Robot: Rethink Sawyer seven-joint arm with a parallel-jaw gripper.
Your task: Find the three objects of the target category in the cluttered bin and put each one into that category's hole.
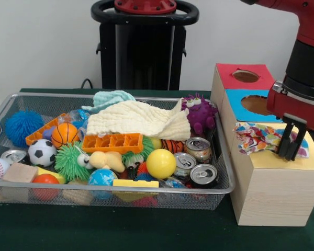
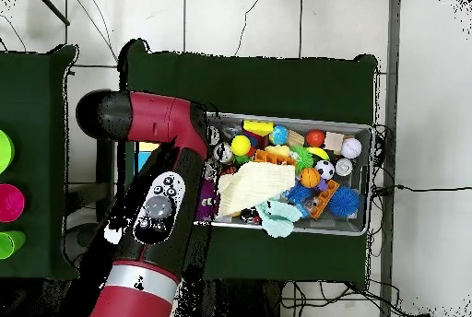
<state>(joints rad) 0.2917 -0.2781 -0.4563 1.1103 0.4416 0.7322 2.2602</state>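
Your wrapper (image 1: 264, 139) lies crumpled on the yellow box top (image 1: 282, 159), covering its hole, at three o'clock from the wire bin (image 1: 120, 192), so it looks ready to be pushed in. Your end effector (image 1: 292, 151) stands with fingers together on the wrapper's right edge, apparently not gripping it.

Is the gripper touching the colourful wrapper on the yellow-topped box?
Touching. In the front view the gripper has its dark fingers down over the right part of the colourful wrapper on the yellow-topped box, with no gap visible.
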